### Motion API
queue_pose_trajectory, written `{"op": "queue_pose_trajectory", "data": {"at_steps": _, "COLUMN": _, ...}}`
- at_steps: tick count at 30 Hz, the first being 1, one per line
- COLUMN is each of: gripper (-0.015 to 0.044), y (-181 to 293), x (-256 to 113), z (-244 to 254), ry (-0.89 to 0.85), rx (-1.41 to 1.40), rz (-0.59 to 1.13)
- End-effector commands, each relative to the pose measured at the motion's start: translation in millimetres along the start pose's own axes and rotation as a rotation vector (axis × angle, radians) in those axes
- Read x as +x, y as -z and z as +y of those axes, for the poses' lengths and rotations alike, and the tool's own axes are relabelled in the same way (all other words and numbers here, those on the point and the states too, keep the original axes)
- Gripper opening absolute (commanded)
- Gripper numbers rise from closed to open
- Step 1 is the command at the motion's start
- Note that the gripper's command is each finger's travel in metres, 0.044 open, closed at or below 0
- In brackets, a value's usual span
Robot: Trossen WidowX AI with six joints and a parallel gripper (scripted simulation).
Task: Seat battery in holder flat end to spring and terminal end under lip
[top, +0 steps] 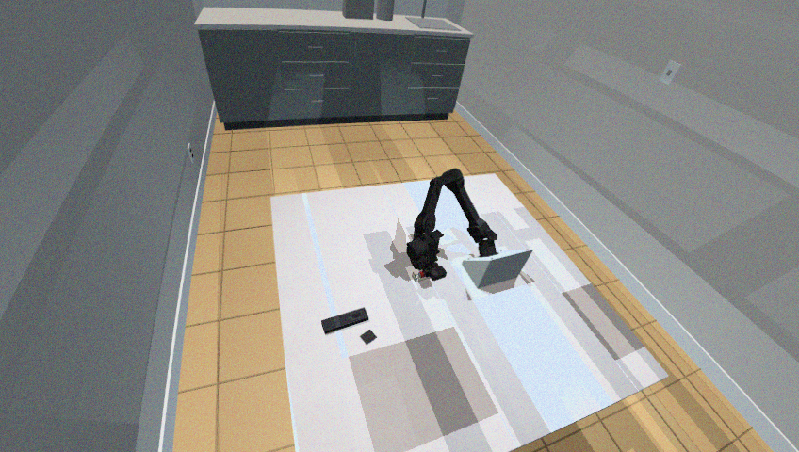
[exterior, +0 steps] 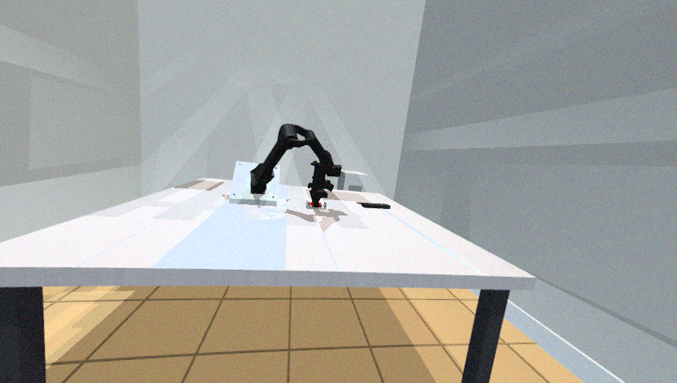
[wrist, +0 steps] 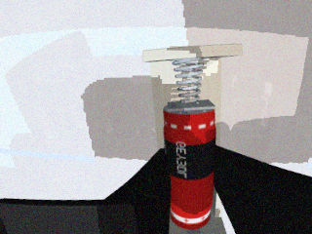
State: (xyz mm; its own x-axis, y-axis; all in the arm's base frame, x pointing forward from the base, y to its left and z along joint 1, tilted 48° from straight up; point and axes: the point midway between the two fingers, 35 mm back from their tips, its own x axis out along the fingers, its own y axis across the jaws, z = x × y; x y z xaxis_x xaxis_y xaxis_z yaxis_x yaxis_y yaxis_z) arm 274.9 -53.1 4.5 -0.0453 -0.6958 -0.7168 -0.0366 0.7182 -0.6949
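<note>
The red battery (wrist: 191,192) (top: 421,274) with a black band is between the fingers of my gripper (wrist: 186,154) (exterior: 316,203), which is shut on it. In the wrist view its grey flat end points up the picture and meets the near end of the spring (wrist: 187,80). The spring stands out from the end wall of the pale holder (wrist: 214,50) (top: 415,277), with several coils showing. The battery lies lengthwise in line with the holder. Its white-ringed end with plus marks is at the bottom of the wrist view. The lip is not visible, and I cannot tell whether the battery touches the holder floor.
A long black object (top: 344,320) (exterior: 375,206) and a small dark square (top: 367,336) lie on the white table (top: 302,268). A tilted grey panel (top: 504,268) (exterior: 242,178) stands beside the arm's base. The table's edge (exterior: 266,278) shows in the exterior view.
</note>
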Motion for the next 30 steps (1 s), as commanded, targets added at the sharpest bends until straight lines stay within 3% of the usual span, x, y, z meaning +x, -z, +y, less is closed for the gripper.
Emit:
{"op": "queue_pose_trajectory", "data": {"at_steps": 1, "gripper": 0.0081, "y": 1.3, "x": 0.0, "z": -0.6, "ry": 0.001, "rx": -0.004, "rz": 0.000}}
{"op": "queue_pose_trajectory", "data": {"at_steps": 15, "gripper": 0.0081, "y": 1.3, "x": -0.1, "z": -0.7, "ry": 0.000, "rx": -0.004, "rz": -0.001}}
{"op": "queue_pose_trajectory", "data": {"at_steps": 19, "gripper": 0.0182, "y": 1.3, "x": -0.1, "z": -0.7, "ry": 0.000, "rx": -0.004, "rz": -0.001}}
{"op": "queue_pose_trajectory", "data": {"at_steps": 30, "gripper": 0.0182, "y": 1.2, "x": -15.0, "z": 0.8, "ry": -0.003, "rx": 0.001, "rz": -0.002}}
